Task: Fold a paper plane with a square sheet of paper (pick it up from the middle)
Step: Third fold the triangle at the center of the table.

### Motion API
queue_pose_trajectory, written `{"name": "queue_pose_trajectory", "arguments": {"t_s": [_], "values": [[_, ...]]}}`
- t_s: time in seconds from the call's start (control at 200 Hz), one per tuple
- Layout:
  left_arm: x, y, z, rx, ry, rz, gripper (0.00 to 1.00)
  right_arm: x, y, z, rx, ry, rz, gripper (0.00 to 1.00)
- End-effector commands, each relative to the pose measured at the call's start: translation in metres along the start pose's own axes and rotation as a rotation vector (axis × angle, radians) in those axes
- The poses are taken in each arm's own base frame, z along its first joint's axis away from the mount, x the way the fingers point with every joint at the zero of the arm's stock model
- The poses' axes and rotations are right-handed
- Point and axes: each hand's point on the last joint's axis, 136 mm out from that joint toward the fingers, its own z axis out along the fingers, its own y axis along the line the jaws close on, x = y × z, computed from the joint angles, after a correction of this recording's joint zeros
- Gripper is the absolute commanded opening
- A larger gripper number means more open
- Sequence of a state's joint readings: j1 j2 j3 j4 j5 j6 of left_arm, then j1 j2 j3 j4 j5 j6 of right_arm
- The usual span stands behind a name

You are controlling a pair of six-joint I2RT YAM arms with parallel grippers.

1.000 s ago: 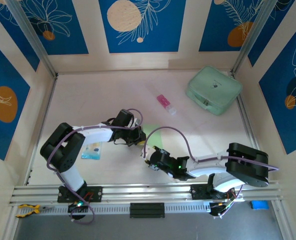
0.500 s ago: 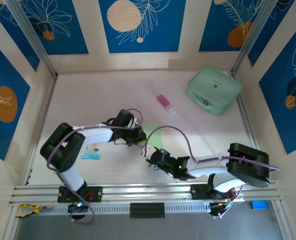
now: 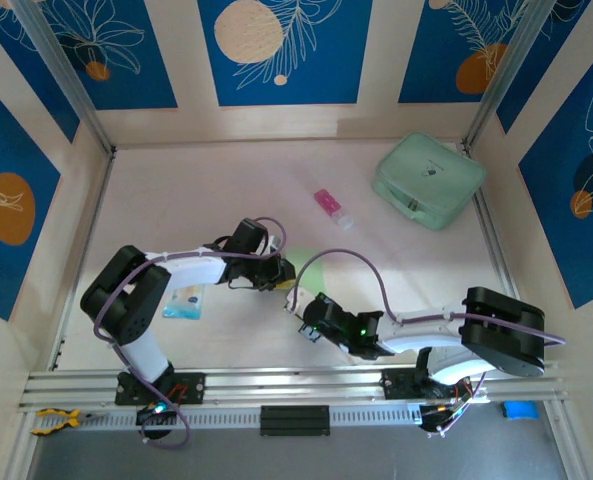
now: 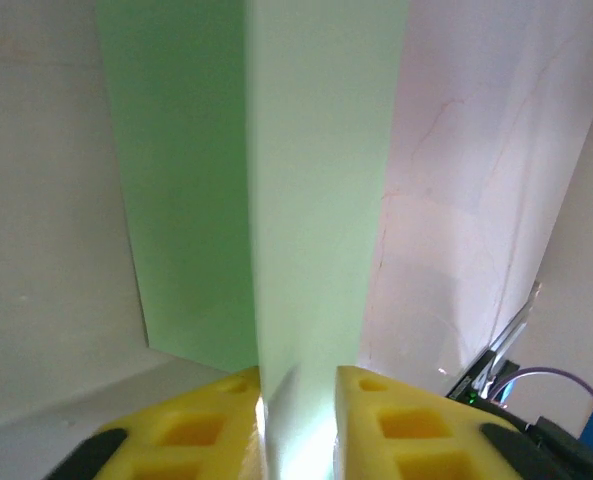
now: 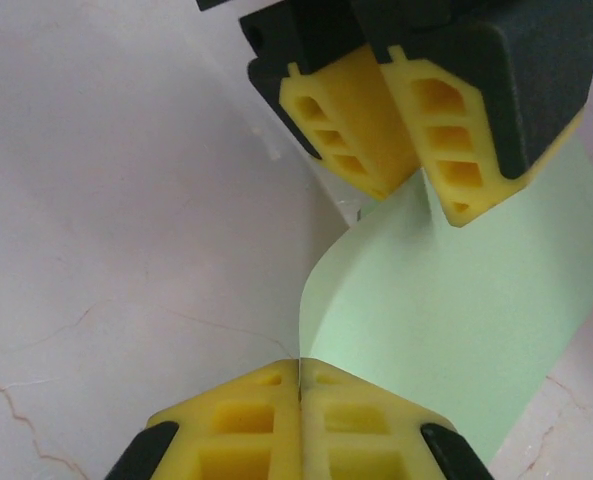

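The square sheet of paper, pale lime green, hangs bent between my two grippers at the middle of the table. My right gripper is shut, with the sheet's near edge pinched between its yellow pads. From there the paper curves up and away to my left gripper. In the left wrist view the left gripper has its jaws slightly parted, and a creased band of the sheet runs loosely through the gap. From above, the left gripper and the right gripper sit close together.
A bulky mint-green case lies at the back right. A small pink-and-white tube lies behind the grippers, and a blue-and-white packet lies by the left arm. Walls enclose the table, and a metal rail runs along the front.
My right gripper has closed onto the sheet's near edge. The left gripper's jaws have parted a little around the paper. Both arms have barely shifted.
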State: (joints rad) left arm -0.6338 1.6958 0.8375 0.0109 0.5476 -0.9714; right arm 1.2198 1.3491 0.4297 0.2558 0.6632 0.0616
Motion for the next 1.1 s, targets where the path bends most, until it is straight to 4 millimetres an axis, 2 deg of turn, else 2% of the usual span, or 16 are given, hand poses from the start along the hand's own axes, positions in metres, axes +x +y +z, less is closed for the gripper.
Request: {"name": "queue_pose_trajectory", "arguments": {"t_s": [0.0,0.135,0.25,0.395,0.57,0.74,0.84,0.98,1.095], "values": [[-0.002,0.002,-0.011,-0.026,-0.026,0.008,0.35,-0.004,0.003,-0.004,-0.053,-0.005,0.071,0.04],[-0.007,0.005,-0.026,-0.084,-0.069,0.033,0.51,-0.006,0.007,-0.008,-0.140,-0.003,0.156,0.03],[-0.015,0.006,-0.045,-0.143,-0.128,0.059,0.55,-0.009,0.010,-0.012,-0.283,0.009,0.314,0.03],[-0.022,-0.002,-0.066,-0.173,-0.176,0.108,0.54,-0.022,0.009,-0.019,-0.508,0.013,0.548,0.03],[-0.023,-0.016,-0.075,-0.141,-0.184,0.154,0.46,-0.034,0.009,-0.014,-0.664,0.076,0.677,0.01],[-0.025,-0.034,-0.066,-0.061,-0.137,0.191,0.33,-0.038,0.013,-0.007,-0.759,0.123,0.743,0.00],[-0.027,-0.038,-0.056,-0.051,-0.093,0.212,0.25,-0.036,0.014,-0.005,-0.790,0.129,0.767,0.00],[-0.032,-0.039,-0.035,-0.037,-0.025,0.213,0.17,-0.029,0.015,-0.001,-0.809,0.131,0.793,0.00],[-0.037,-0.029,-0.014,-0.050,0.022,0.193,0.12,-0.023,0.015,0.002,-0.808,0.135,0.813,0.00]]}}
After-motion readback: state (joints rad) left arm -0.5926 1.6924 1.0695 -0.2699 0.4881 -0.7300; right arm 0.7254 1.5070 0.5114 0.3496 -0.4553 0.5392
